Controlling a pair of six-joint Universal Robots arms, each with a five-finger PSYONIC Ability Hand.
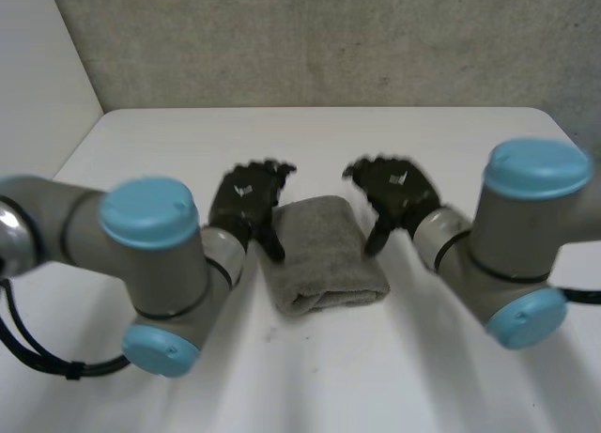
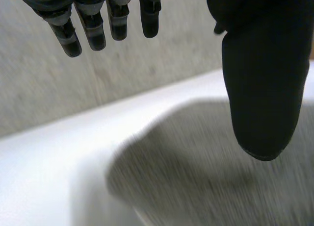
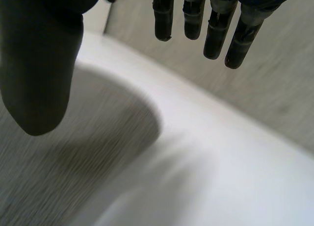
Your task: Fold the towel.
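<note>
Towel (image 1: 322, 253): grey, terry-like nap, folded into a compact thick rectangle. It lies flat on the white table (image 1: 451, 142) near the middle, long axis running away from the robot. The near end is rounded and bulky, with layered edges showing along the near right side. The far end is flatter. A grey wall (image 1: 329, 38) stands behind the table's far edge. Left hand (image 1: 246, 203): just beside the towel's left long edge toward the far end, palm turned inward to the cloth, one dark digit hanging down at the edge. Whether it touches the cloth cannot be told. In the left wrist view the fingers (image 2: 93, 27) are straight and spread, and the thumb (image 2: 260, 88) is held well apart from them over the towel, with nothing between. The hand is released and grasps nothing. Right hand (image 1: 399, 193): mirrored at the towel's right long edge, palm inward, one digit hanging down beside the cloth. In the right wrist view its fingers (image 3: 216, 35) are straight and its thumb (image 3: 39, 79) is set apart above the grey cloth, so it too is released and empty. Left arm (image 1: 141, 255) and right arm (image 1: 516, 236) flank the towel, elbows out.
</note>
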